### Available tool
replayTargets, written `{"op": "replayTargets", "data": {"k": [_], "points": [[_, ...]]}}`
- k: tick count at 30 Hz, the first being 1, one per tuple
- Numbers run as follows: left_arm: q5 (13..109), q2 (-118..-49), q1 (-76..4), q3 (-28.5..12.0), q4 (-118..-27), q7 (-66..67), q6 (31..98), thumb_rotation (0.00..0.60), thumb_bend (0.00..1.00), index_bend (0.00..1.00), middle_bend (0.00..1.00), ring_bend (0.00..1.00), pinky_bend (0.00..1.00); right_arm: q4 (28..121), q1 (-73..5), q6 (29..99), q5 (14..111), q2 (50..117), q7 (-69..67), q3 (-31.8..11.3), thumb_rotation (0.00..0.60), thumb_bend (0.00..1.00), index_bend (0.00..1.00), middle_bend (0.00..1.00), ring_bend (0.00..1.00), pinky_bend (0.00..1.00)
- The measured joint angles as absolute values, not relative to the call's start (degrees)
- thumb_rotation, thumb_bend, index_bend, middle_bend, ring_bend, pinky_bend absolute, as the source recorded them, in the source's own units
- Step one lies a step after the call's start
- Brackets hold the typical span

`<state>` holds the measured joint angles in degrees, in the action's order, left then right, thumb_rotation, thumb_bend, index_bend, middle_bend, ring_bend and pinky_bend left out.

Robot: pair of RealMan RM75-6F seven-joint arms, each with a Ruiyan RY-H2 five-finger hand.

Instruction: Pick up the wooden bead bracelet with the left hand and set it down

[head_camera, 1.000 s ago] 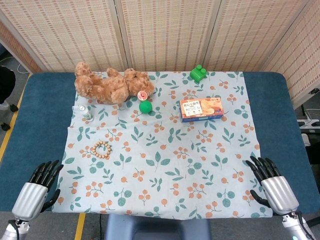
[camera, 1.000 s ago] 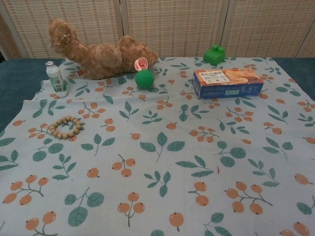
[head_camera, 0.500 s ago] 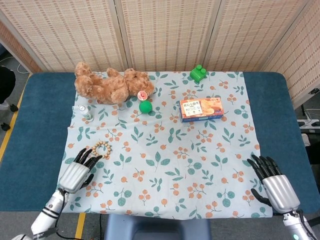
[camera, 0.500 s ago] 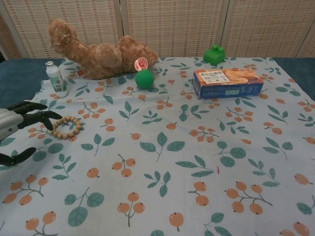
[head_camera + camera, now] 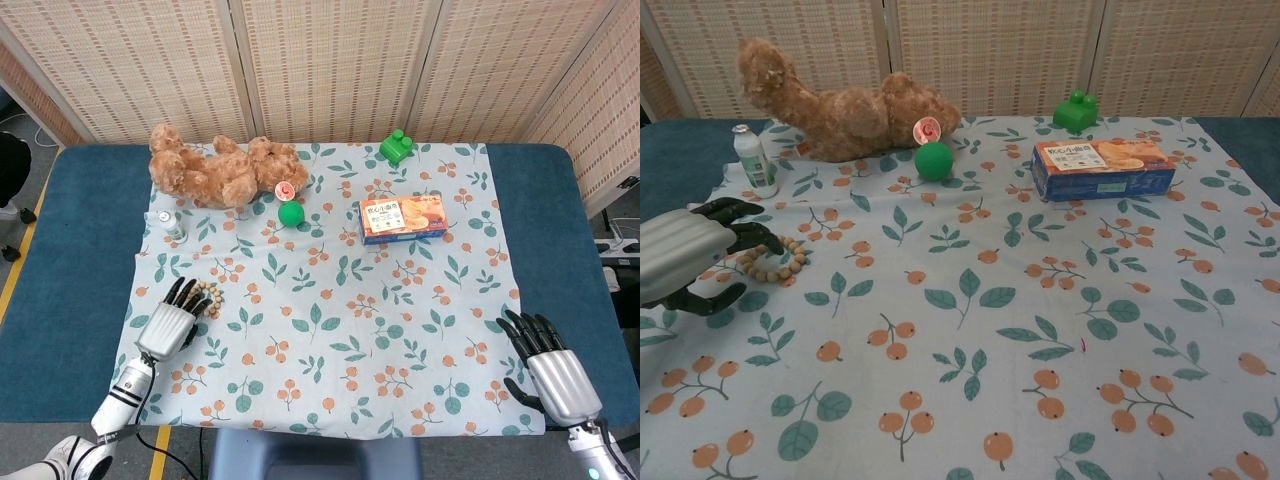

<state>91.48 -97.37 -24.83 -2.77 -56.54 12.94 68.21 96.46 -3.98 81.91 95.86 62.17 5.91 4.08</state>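
Observation:
The wooden bead bracelet (image 5: 211,299) lies flat on the floral cloth (image 5: 340,330), at its left side. My left hand (image 5: 171,320) reaches over it from the near left. In the head view its dark fingers (image 5: 186,293) cover the ring's left part. In the chest view the left hand (image 5: 688,258) has its fingers arched above the bracelet (image 5: 798,263) with the thumb low and apart. The beads still lie on the cloth, not gripped. My right hand (image 5: 551,372) hovers at the table's near right corner, fingers spread, holding nothing.
A brown plush camel (image 5: 215,170) lies at the back left, with a small white bottle (image 5: 170,225) just behind the bracelet. A green ball (image 5: 291,214), a biscuit box (image 5: 403,218) and a green toy block (image 5: 397,147) stand further back.
My left hand has come forward from the table's near left edge onto the cloth and now covers part of the bracelet. The right hand has barely shifted.

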Motion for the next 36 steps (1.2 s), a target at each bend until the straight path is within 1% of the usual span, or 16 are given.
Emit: {"op": "replayTargets", "data": {"k": [4,11,15,21,24,26,28,31,36], "points": [[90.3,-97.5,-24.9,-2.6,-56.1,13.8,67.8,0.600,0.49,0.29,0.21,0.03,0.03,96.5,-4.0,81.8,96.0,62.2,6.0,4.2,0.600,0.22,0.00,0.00,0.00,0.00],[89.1,-97.7,-25.3,-2.6,-55.3,15.0,67.2,0.600,0.49,0.29,0.27,0.05,0.03,96.5,-3.9,82.0,96.2,62.2,6.0,4.2,0.600,0.22,0.00,0.00,0.00,0.00],[88.6,-98.1,-25.6,-2.4,-54.4,16.5,66.4,0.600,0.49,0.31,0.30,0.05,0.03,96.5,-3.9,82.2,96.1,62.2,5.9,4.2,0.600,0.22,0.00,0.00,0.00,0.00],[88.0,-99.1,-26.2,-2.1,-52.4,18.7,65.5,0.600,0.49,0.32,0.32,0.07,0.03,96.4,-4.0,82.0,96.1,62.2,5.7,4.1,0.600,0.22,0.00,0.00,0.00,0.00],[87.9,-99.5,-26.5,-2.0,-51.7,20.1,65.4,0.600,0.49,0.34,0.35,0.08,0.03,96.4,-4.1,81.9,96.1,62.2,5.5,4.1,0.600,0.22,0.00,0.00,0.00,0.00],[87.8,-99.7,-26.7,-1.9,-51.3,21.2,65.1,0.600,0.49,0.37,0.38,0.09,0.02,96.3,-4.2,81.9,96.2,62.3,5.5,4.1,0.600,0.22,0.00,0.00,0.00,0.00],[87.7,-99.7,-26.9,-1.9,-51.2,22.6,64.8,0.600,0.49,0.38,0.39,0.10,0.03,96.3,-4.2,81.9,96.3,62.3,5.4,4.1,0.600,0.22,0.00,0.00,0.00,0.00],[87.4,-99.6,-27.4,-1.7,-51.7,25.6,64.1,0.600,0.49,0.38,0.39,0.10,0.02,96.3,-4.2,81.9,96.2,62.3,5.5,4.1,0.600,0.22,0.00,0.00,0.00,0.00],[86.3,-98.2,-28.2,-1.9,-55.2,32.2,62.2,0.600,0.49,0.38,0.40,0.12,0.03,96.4,-4.1,82.0,96.4,62.4,5.6,4.2,0.600,0.22,0.00,0.00,0.00,0.00]]}}
